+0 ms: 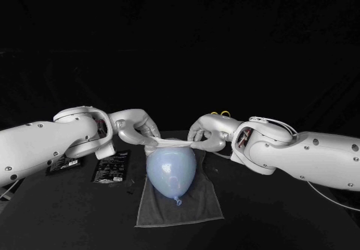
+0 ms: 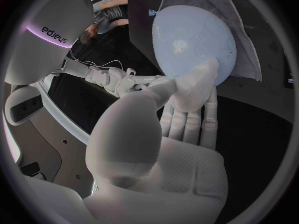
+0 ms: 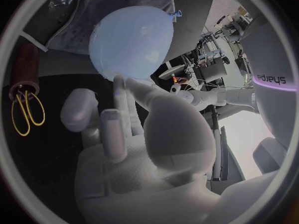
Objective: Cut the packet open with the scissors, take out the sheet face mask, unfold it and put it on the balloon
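Observation:
A pale blue balloon [image 1: 174,166] [image 2: 193,40] [image 3: 131,40] lies on a grey towel [image 1: 178,208], knot toward me. Across its wide far end stretches a white sheet face mask [image 1: 171,142]. My left hand [image 1: 137,130] [image 2: 187,104] pinches the mask's left edge, and my right hand [image 1: 206,133] [image 3: 124,119] pinches its right edge. Both hands hover just above the balloon's far end, fingertips close to its skin. Two black packets [image 1: 112,166] [image 1: 64,165] lie flat to the left of the towel. The scissors' yellow handles [image 1: 221,113] [image 3: 28,112] show behind my right hand.
A brown cylinder [image 3: 25,69] holds the scissors at the back right. The towel [image 2: 249,35] [image 3: 93,10] reaches toward the table's front edge, with bare black table [image 1: 285,219] on either side of it.

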Controlling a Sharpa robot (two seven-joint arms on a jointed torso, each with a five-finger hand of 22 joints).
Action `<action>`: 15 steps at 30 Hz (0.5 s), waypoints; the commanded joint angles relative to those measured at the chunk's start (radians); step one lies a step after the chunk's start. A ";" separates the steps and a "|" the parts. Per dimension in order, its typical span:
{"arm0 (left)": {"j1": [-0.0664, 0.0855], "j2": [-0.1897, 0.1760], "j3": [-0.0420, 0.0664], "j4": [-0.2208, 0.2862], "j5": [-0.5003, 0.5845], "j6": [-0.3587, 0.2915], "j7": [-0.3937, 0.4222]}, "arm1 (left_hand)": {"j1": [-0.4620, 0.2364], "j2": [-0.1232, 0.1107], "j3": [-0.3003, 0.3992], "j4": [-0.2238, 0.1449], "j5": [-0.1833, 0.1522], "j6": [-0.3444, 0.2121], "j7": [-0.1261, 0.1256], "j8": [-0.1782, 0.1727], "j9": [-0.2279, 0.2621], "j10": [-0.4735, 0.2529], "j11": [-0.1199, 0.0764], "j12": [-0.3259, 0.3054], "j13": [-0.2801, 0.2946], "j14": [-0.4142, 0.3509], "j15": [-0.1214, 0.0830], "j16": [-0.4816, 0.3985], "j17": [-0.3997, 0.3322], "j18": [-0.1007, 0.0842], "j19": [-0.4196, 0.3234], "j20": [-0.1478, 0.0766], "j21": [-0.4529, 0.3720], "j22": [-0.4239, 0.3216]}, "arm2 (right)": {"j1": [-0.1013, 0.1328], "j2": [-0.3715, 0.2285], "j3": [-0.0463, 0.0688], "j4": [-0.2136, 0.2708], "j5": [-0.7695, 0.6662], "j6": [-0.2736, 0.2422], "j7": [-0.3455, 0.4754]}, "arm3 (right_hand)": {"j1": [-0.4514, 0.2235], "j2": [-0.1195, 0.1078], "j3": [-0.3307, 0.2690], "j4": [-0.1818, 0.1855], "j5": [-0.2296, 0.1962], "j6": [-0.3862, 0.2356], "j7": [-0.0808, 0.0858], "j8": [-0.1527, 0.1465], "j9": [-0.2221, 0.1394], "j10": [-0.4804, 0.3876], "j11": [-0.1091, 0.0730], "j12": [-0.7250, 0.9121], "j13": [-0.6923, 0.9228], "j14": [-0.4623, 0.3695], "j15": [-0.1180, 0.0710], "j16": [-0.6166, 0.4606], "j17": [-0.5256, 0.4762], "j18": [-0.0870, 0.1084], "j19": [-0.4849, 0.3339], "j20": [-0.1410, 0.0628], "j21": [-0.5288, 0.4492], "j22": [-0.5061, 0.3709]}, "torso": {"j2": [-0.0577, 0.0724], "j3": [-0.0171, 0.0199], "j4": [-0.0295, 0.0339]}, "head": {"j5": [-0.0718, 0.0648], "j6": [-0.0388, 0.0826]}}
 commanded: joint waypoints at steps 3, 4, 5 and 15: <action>-0.002 -0.007 0.001 0.015 -0.048 -0.033 0.020 | 0.003 -0.010 -0.004 -0.002 0.003 0.000 -0.003 0.002 0.000 -0.004 -0.002 0.003 -0.004 -0.008 -0.004 -0.009 -0.003 0.014 -0.016 0.002 0.002 0.001 | -0.004 -0.010 0.000 0.017 -0.168 0.004 -0.030 | 0.008 -0.006 0.006 0.002 0.003 0.008 -0.001 0.004 0.002 0.008 -0.001 0.001 0.002 0.056 -0.006 0.004 0.002 0.002 0.012 0.000 0.010 0.067 | 0.000 0.0000 0.0002 | 0.002 -0.003; -0.002 -0.008 0.001 0.017 -0.053 -0.034 0.020 | -0.009 -0.017 -0.008 0.004 0.003 -0.001 -0.006 0.001 -0.001 -0.003 -0.005 0.001 -0.006 -0.012 0.000 -0.010 -0.003 0.013 -0.020 0.006 -0.002 -0.001 | -0.004 -0.012 0.000 0.019 -0.178 0.003 -0.031 | 0.008 -0.007 0.007 0.002 0.003 0.008 -0.001 0.004 0.002 0.008 -0.001 0.001 0.002 0.056 -0.006 0.004 0.002 0.002 0.012 0.000 0.010 0.067 | 0.000 -0.0001 0.0008 | 0.003 -0.003; -0.002 -0.010 0.001 0.020 -0.060 -0.036 0.019 | -0.018 -0.022 -0.010 0.008 0.003 -0.002 -0.009 0.001 -0.001 -0.003 -0.007 -0.001 -0.008 -0.017 0.002 -0.010 -0.003 0.012 -0.023 0.008 -0.006 -0.004 | -0.005 -0.015 0.000 0.022 -0.187 0.002 -0.033 | 0.007 -0.008 0.007 0.002 0.003 0.009 -0.002 0.005 0.002 0.009 -0.001 0.001 0.002 0.056 -0.007 0.004 0.002 0.001 0.012 0.000 0.012 0.068 | 0.001 -0.0001 0.0009 | 0.003 -0.003; -0.012 -0.029 0.000 0.049 -0.111 -0.038 0.006 | -0.121 -0.102 -0.033 0.083 0.003 -0.027 -0.015 0.003 0.004 -0.082 0.015 -0.079 -0.065 -0.061 0.018 0.029 0.020 0.022 -0.013 0.038 -0.096 -0.073 | -0.010 -0.024 0.000 0.039 -0.204 0.012 -0.027 | -0.004 -0.029 0.000 0.005 0.003 0.013 -0.003 0.007 0.006 0.006 -0.001 -0.008 0.000 0.056 -0.007 0.003 -0.001 0.003 0.009 -0.001 0.004 0.067 | 0.000 -0.0002 0.0004 | 0.003 -0.007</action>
